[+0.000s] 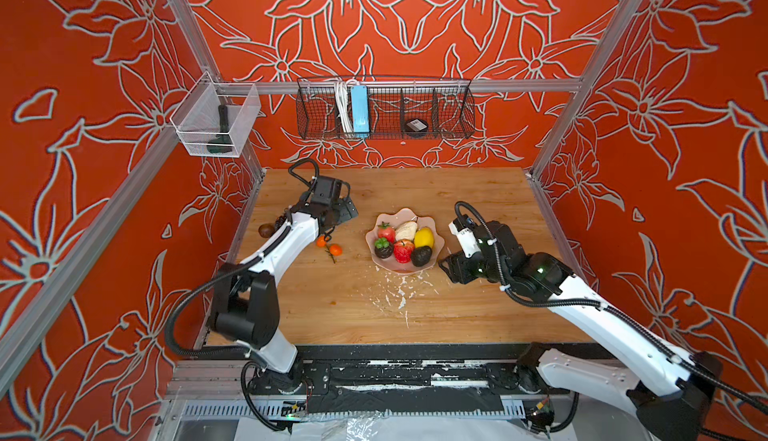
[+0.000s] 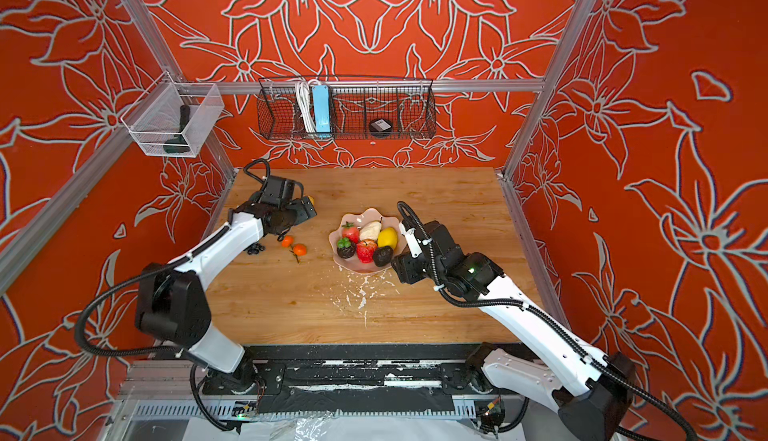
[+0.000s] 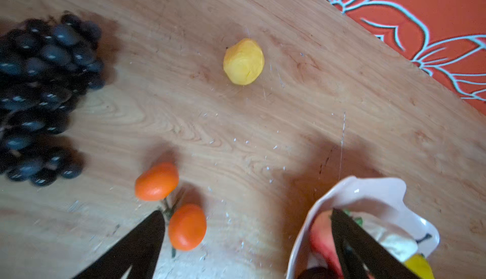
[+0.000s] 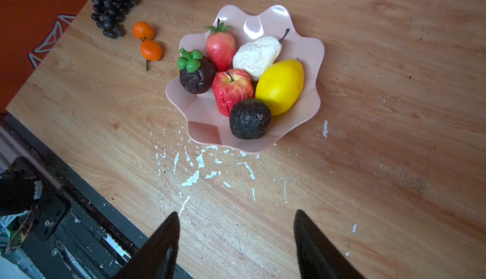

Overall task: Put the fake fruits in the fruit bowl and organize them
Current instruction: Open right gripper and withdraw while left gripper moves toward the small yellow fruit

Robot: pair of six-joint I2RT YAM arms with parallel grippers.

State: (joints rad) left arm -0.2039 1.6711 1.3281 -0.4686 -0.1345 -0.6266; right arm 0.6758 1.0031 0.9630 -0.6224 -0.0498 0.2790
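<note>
The pink scalloped fruit bowl (image 1: 405, 211) (image 2: 371, 211) (image 4: 207, 128) sits mid-table. It holds a strawberry (image 4: 220, 47), a white pear (image 4: 256, 55), a lemon (image 4: 280, 85), a red apple (image 4: 231, 89), a dark avocado (image 4: 249, 118) and a dark fruit with green leaves (image 4: 196, 76). Left of the bowl on the table lie two small oranges on a stem (image 3: 157, 181) (image 1: 328, 245), a black grape bunch (image 3: 39, 93) (image 4: 115, 4) and a small yellow fruit (image 3: 243, 61). My left gripper (image 3: 247, 212) (image 1: 347, 210) hovers open and empty between the oranges and the bowl (image 3: 368, 188). My right gripper (image 4: 236, 213) (image 1: 449, 266) is open and empty at the bowl's near right side.
A brown fruit (image 1: 266, 230) lies at the table's left edge beside the left arm. White paint flecks (image 4: 200, 167) mark the wood in front of the bowl. A black wire basket (image 1: 384, 106) hangs on the back rail and a clear mesh box (image 1: 216, 121) on the left side rail.
</note>
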